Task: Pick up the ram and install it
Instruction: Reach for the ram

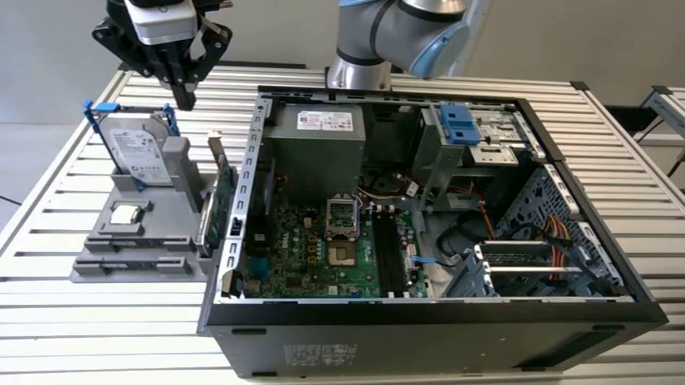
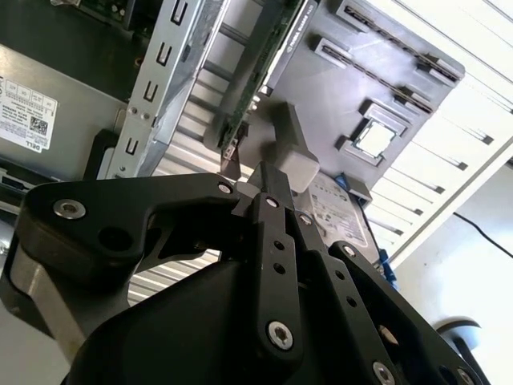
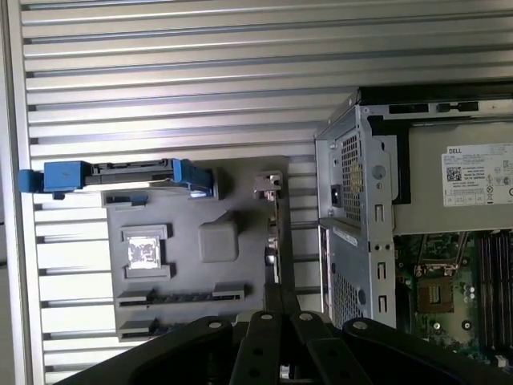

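**Item: ram**. A slim dark strip standing on edge in a slot of the grey fixture, at the end farthest from the hard drive. A second dark slot lies just beside it. Whether both slots are filled cannot be told.

**Handling (judged).** Light, stiff and thin. Fragile at the contact edge and the surface chips, and smooth-faced, so it may slip in a loose pinch. Best taken across the two flat faces at the exposed upper edge, near mid-length so it does not tilt. Lift straight out of the slot.

**Gripper**. The fingers are drawn together with nothing between them. It hangs above the fixture's hard-drive end, well apart from the ram.

**Fixture contents.**
- Hard drive in a blue-tabbed frame, leaning upright.
- Processor chip, flat in a square recess.
- Green expansion card, on edge along the side nearest the case.

**Computer case**. It lies open on the slatted worktop, just beside the fixture on the exterior view's right. The motherboard is exposed, with long dark memory slots beside the processor socket. No module is seen standing in them.
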### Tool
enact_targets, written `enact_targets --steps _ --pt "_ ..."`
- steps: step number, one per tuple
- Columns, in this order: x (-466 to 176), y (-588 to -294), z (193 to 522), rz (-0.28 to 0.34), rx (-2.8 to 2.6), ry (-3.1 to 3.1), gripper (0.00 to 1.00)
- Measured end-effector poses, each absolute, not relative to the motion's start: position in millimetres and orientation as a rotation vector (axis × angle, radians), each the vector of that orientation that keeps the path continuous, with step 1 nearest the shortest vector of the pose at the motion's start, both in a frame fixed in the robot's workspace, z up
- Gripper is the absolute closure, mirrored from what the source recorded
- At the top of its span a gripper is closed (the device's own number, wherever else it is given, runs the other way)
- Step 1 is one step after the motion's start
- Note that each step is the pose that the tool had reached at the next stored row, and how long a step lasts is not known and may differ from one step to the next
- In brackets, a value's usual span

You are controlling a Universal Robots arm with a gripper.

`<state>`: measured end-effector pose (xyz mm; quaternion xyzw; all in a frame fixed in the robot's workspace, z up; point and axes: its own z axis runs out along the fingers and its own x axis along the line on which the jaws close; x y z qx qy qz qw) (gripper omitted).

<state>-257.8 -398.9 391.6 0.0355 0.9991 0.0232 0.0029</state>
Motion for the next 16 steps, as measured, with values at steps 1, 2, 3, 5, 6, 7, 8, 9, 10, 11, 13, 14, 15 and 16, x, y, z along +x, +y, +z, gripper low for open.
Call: enact_targets --steps 1,2,3,5,6,7,8,9,10,11,13,14,15,16 --pt "-258.0 -398.9 391.6 0.073 0.111 3.133 1.00" --pt "-258.3 -398.9 391.6 0.073 0.112 3.133 1.00" --pt "-258.5 -398.9 391.6 0.072 0.111 3.133 1.00" --pt "-259.0 -398.9 391.6 0.073 0.112 3.133 1.00" --pt "-259.2 -398.9 391.6 0.073 0.112 3.133 1.00" --pt "-259.4 -398.9 391.6 0.073 0.111 3.133 1.00" --pt "-259.7 -398.9 391.6 0.073 0.112 3.133 1.00" --pt "-259.9 -398.9 391.6 0.073 0.112 3.133 1.00" --pt "-260.1 -398.9 391.6 0.073 0.111 3.133 1.00" --pt "-260.3 -398.9 391.6 0.073 0.111 3.133 1.00" --pt "-260.8 -398.9 391.6 0.073 0.111 3.133 1.00" --pt "-261.1 -398.9 391.6 0.073 0.112 3.133 1.00" --pt "-261.6 -398.9 391.6 0.073 0.112 3.133 1.00" --pt "-262.0 -398.9 391.6 0.073 0.112 3.133 1.00"
